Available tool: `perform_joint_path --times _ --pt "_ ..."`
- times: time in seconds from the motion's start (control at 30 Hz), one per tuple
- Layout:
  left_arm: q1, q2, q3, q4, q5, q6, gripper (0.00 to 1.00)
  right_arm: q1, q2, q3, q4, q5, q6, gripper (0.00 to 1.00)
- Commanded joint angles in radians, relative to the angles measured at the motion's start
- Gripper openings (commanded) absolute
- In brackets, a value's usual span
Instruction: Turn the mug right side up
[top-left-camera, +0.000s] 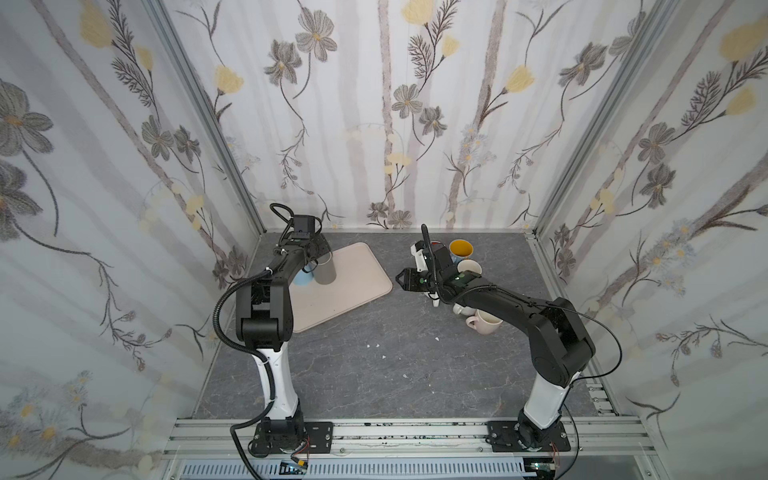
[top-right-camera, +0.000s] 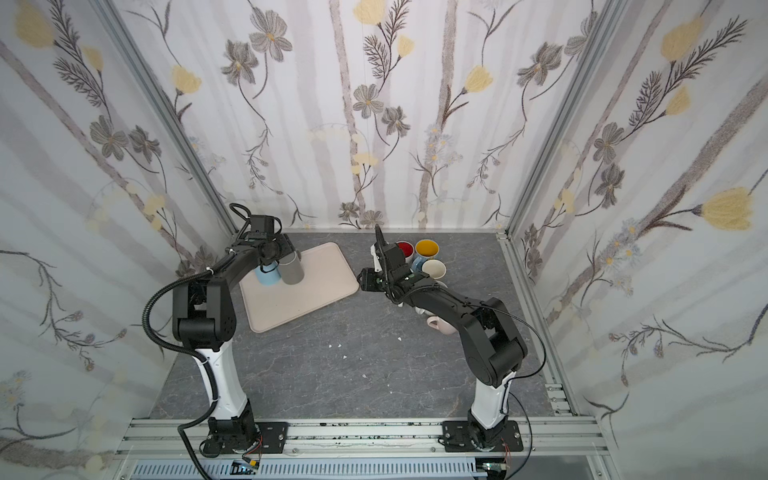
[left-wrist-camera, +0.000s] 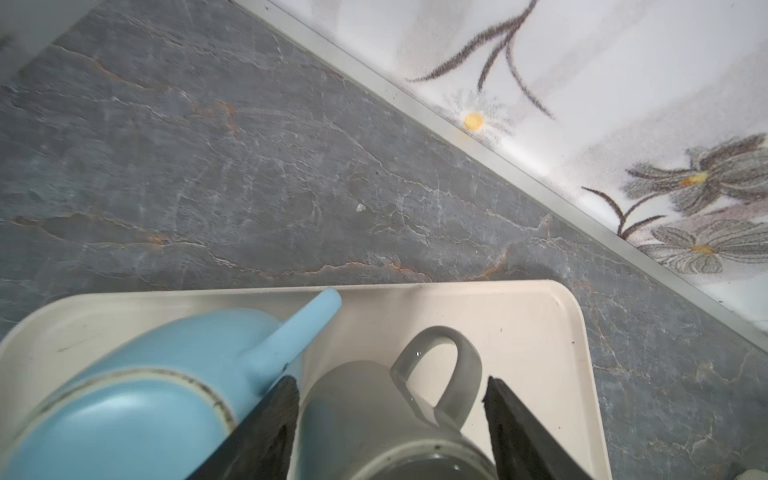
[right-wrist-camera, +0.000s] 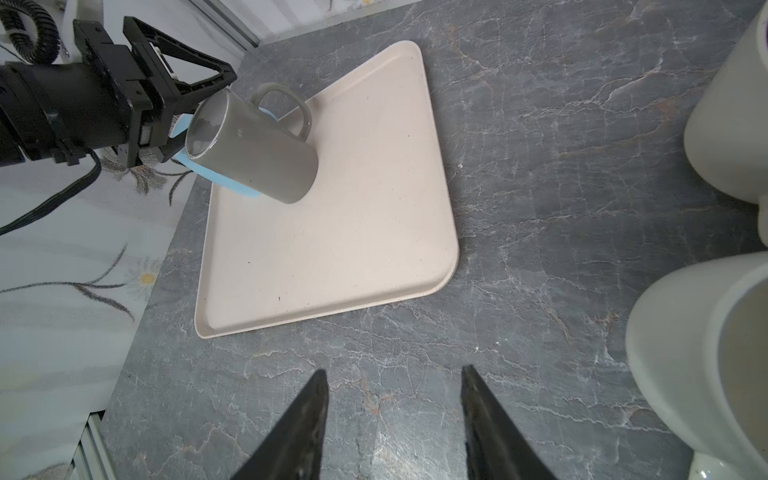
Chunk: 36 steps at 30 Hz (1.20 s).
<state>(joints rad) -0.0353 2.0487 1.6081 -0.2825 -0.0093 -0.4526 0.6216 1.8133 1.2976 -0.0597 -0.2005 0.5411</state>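
The grey mug (right-wrist-camera: 257, 153) is seen standing on its base on the tray (right-wrist-camera: 332, 249), mouth up, near the tray's far left corner in both top views. Its handle is turned away from the left arm. The left gripper (left-wrist-camera: 390, 378) is held directly over it, with one finger set on each side of the rim. The fingers (left-wrist-camera: 511, 424) are spread apart. On the handle side a strip of tray can be seen between the finger and the mug's wall, so no grip is shown.

Just beside the grey mug, on the side nearer the left wall, a blue mug (left-wrist-camera: 145, 395) is seen on the same tray. Its foot ring is turned toward the wrist camera and its handle points off toward the tray's edge.

The right gripper (right-wrist-camera: 392, 370) is held above the bare grey table (top-left-camera: 374, 365), between the tray and a cluster of mugs. Its fingers are parted and nothing lies between them. In that cluster a yellow-lined mug (top-left-camera: 460, 248), a cream mug (top-left-camera: 469, 268) and a pink mug (top-left-camera: 484, 322) can be made out, all mouth up and partly hidden by the right arm.
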Motion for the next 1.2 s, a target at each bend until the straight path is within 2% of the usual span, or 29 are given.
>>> perform_joint_path --times 0.0,0.37,0.8,1.17 --pt "0.0 0.002 -0.021 0.049 0.068 -0.003 0.7 0.0 -0.001 0.005 -0.001 -0.002 -0.008 0.51" --pt "-0.022 0.023 -0.042 0.033 0.206 0.051 0.61 0.001 0.013 0.009 0.008 -0.019 0.005 0.51" --pt "-0.102 0.053 -0.03 -0.016 0.307 0.132 0.58 -0.006 0.032 0.045 0.001 -0.017 -0.015 0.51" --pt "-0.169 0.089 0.018 -0.098 0.44 0.261 0.55 -0.062 0.173 0.236 -0.002 -0.049 -0.025 0.51"
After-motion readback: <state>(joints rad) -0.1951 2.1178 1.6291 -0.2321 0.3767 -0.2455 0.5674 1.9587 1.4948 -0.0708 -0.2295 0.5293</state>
